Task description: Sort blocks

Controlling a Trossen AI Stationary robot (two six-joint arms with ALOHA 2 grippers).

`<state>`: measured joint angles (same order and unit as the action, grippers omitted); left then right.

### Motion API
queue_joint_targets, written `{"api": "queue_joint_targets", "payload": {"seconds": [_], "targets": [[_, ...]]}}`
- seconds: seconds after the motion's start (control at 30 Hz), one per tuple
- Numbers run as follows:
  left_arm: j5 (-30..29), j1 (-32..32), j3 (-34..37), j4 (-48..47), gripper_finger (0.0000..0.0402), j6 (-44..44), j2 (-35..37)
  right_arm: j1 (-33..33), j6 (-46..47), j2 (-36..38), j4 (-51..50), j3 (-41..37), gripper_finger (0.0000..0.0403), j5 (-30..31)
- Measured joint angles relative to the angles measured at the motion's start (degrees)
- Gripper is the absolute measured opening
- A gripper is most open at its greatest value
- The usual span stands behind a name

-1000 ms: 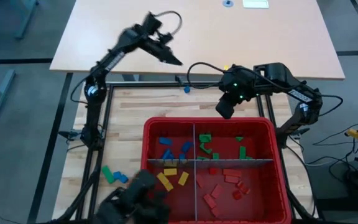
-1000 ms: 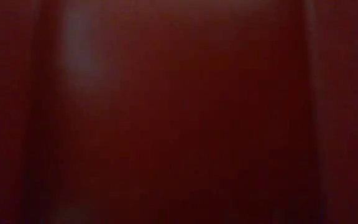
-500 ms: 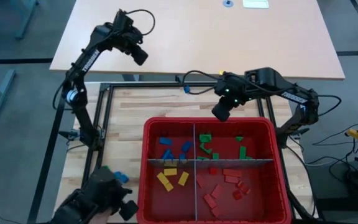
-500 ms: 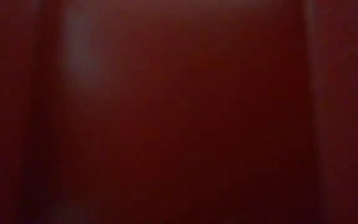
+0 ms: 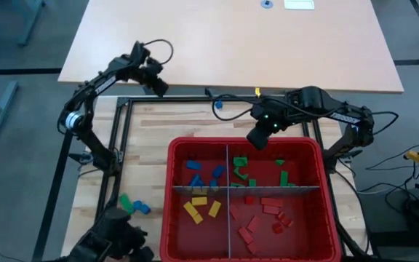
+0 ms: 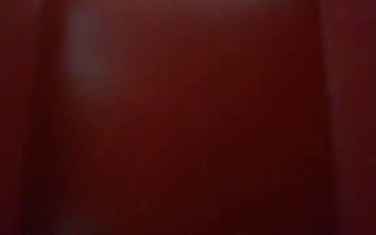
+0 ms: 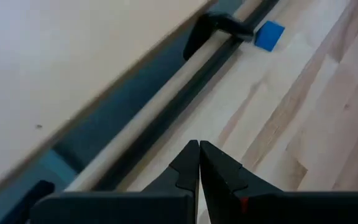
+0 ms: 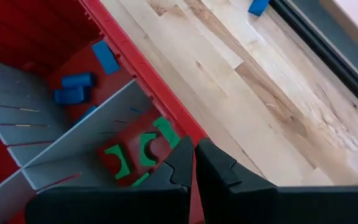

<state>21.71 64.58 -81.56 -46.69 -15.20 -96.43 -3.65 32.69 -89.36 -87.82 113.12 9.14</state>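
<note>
Even bright light overhead, low view near-black.
Low view dim dark-red blur, nothing resolvable; left wrist view motion-smeared; right wrist view sharp.

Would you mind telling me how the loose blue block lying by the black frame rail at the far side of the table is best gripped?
I'd take the blue block from straight above, fingers across its two short flat sides. It lies flat on the bare wood, alone, but close to the black frame rail, so a sideways approach looks blocked. The left gripper, shut, would first have to open.
</note>
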Motion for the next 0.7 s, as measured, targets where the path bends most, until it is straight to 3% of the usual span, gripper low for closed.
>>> {"api": "queue_joint_targets", "payload": {"seconds": [0.13,0.37,0.5,0.7], "targets": [[7.1,2.33,10.09,7.16,0.0,3.84,4.39,0.19,0.68,0.0,0.07,-0.04,0.0,1.81],[9.62,1.35,21.01,9.68,0.0,4.15,9.56,-0.51,0.21,-0.46,0.05,-0.66,0.0,7.46],[13.91,0.03,24.99,10.13,0.0,5.4,11.81,0.85,2.04,-0.5,0.07,-1.05,0.0,5.15],[13.97,-4.16,28.89,10.3,0.0,6.08,17.46,9.18,5.72,0.13,-2.26,-1.07,0.0,0.23]]}}
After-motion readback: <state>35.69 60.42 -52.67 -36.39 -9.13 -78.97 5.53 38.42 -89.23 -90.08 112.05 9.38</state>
